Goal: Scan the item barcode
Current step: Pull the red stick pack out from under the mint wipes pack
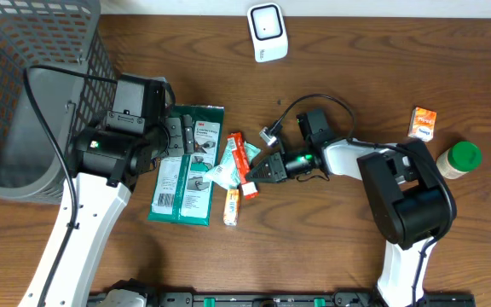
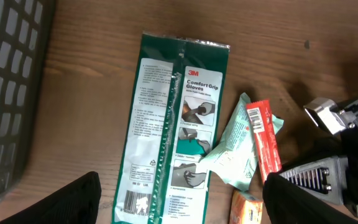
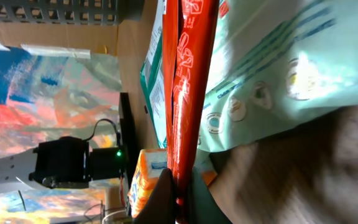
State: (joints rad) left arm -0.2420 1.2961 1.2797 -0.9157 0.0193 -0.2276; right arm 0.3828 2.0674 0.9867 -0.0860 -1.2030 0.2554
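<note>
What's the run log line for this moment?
right hand: shut on red packet | left hand: open above glove pack

Wooden table [image 1: 314, 247] — glove pack [image 1: 186, 192], white scanner [image 1: 267, 31], basket [image 1: 7, 51], jar [image 1: 459, 159] on it.

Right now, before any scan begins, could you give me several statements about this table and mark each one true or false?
1. The right gripper is shut on the red packet. True.
2. The left gripper grips the green glove package. False: its jaws are open over the package and hold nothing.
3. The white scanner lies inside the grey basket. False: it sits on the table, apart from the basket.
4. The green-lidded jar stands near the small orange box, on the robot's right side. True.
</note>
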